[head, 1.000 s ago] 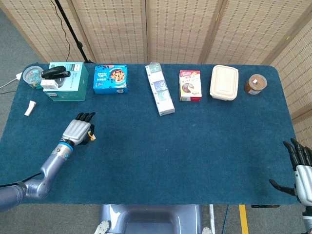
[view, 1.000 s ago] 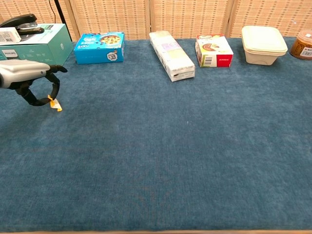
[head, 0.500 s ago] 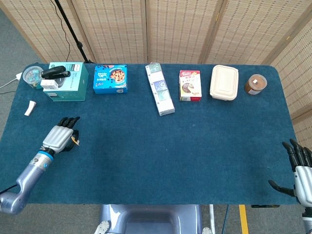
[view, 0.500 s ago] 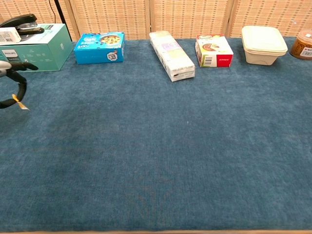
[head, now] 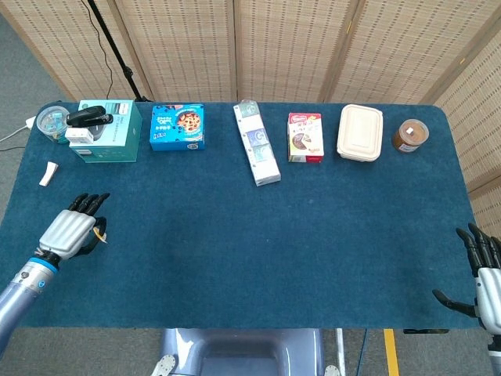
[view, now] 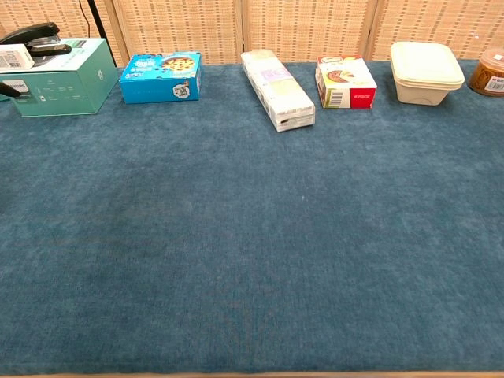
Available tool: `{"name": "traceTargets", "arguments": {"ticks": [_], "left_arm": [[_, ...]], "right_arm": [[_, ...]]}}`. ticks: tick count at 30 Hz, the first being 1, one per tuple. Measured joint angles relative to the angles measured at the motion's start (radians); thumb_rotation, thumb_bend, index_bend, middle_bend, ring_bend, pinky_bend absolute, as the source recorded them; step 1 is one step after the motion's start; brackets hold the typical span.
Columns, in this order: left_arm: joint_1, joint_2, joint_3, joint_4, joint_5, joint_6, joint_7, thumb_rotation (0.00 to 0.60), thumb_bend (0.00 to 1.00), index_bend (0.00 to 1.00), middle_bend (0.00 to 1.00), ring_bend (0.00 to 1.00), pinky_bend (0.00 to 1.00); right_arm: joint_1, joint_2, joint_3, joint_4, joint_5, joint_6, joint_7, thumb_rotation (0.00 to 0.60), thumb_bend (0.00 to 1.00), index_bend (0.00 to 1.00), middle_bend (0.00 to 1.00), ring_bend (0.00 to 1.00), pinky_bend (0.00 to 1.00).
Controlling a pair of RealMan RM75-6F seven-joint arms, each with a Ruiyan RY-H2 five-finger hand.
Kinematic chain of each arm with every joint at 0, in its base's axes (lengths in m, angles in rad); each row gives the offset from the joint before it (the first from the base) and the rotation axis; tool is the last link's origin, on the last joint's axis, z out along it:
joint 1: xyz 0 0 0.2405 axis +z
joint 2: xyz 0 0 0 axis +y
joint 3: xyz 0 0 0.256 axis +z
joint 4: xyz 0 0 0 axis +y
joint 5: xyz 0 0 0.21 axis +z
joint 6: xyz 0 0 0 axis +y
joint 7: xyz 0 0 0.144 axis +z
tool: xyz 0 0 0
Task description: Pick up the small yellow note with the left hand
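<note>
1. The small yellow note [head: 99,233] shows in the head view as a sliver of yellow at the thumb side of the left hand [head: 69,229], pinched there and, as far as the picture tells, lifted off the blue cloth near the counter's [head: 258,251] front-left corner.
2. The left hand grips the note between thumb and index finger, the other fingers stretched out; the back of the hand faces the camera, so the contact itself is mostly hidden. The chest view shows only a dark tip at its left edge, too little to judge.
3. By my reading the pick-up step is essentially complete: the note is in the hand rather than lying on the cloth.
4. The next move calls for little more than holding the pinch steady and keeping the note clear of the counter, since so thin a slip could slide out if the fingers loosen.
5. The right hand [head: 487,278] hangs at the front-right edge, fingers spread, holding nothing, well apart from the note.
6. Along the back edge stand a teal box [head: 109,131] with a stapler [head: 88,117] on top and a blue box [head: 178,127], untouched.
</note>
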Motion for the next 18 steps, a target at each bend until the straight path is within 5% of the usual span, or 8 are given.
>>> {"name": "traceTargets", "arguments": {"ticks": [18], "left_arm": [[-0.064,-0.165,-0.051,0.027,-0.008,-0.041,0.275,0.600,0.38,0.52,0.00,0.00,0.00]], "right_arm": [[-0.002,0.012,0.005,0.001,0.010,0.001,0.028,0.600,0.00,0.00,0.00,0.00,0.00]]}}
